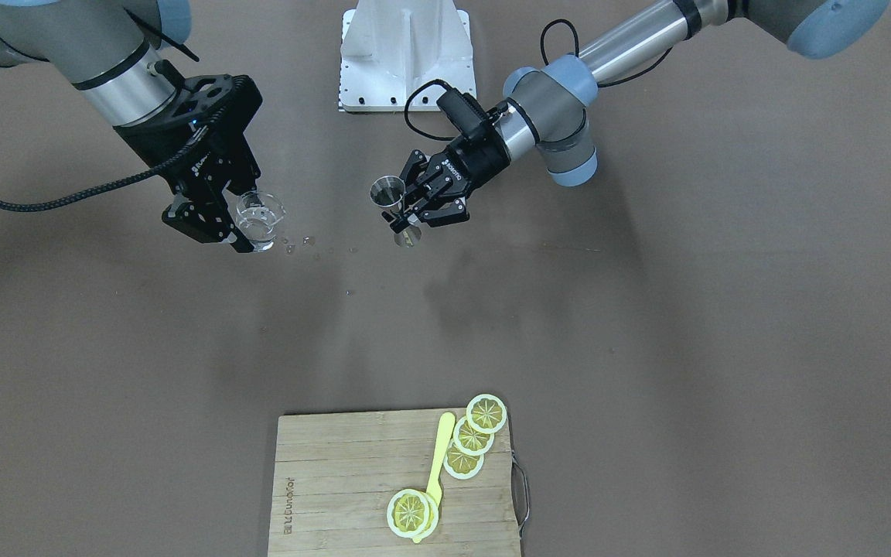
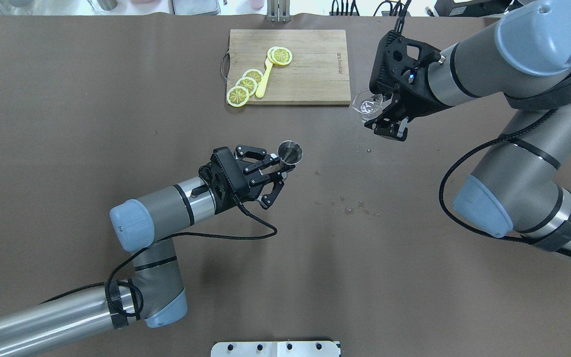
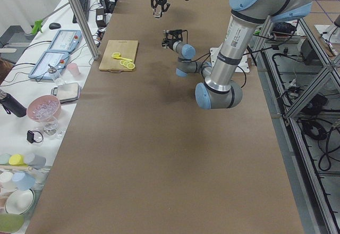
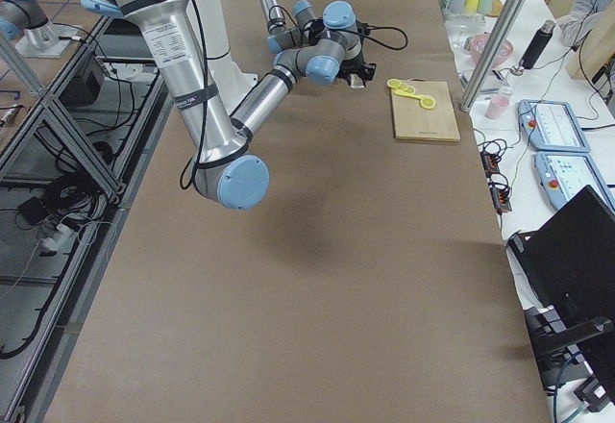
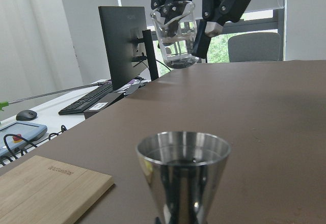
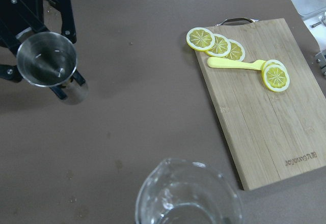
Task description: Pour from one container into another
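Note:
A small clear glass cup (image 1: 261, 219) with a little clear liquid hangs in the air, and my right gripper (image 1: 237, 232) is shut on it. In the left wrist view the glass cup (image 5: 175, 33) looks about upright, high and beyond the jigger (image 5: 182, 175). My left gripper (image 1: 403, 216) is shut on the waist of the shiny steel jigger (image 1: 388, 191), upright well above the table. Overhead, the jigger (image 2: 290, 151) and the cup (image 2: 367, 104) are well apart. The right wrist view looks down on the cup's rim (image 6: 188, 193) and the jigger (image 6: 47, 60).
A wooden cutting board (image 2: 315, 74) with several lemon slices (image 2: 246, 85) and a yellow utensil (image 2: 263, 79) lies on the far side of the table. Drops of liquid (image 2: 350, 207) are scattered on the brown tabletop between the arms. The white base plate (image 1: 407, 62) sits by the robot.

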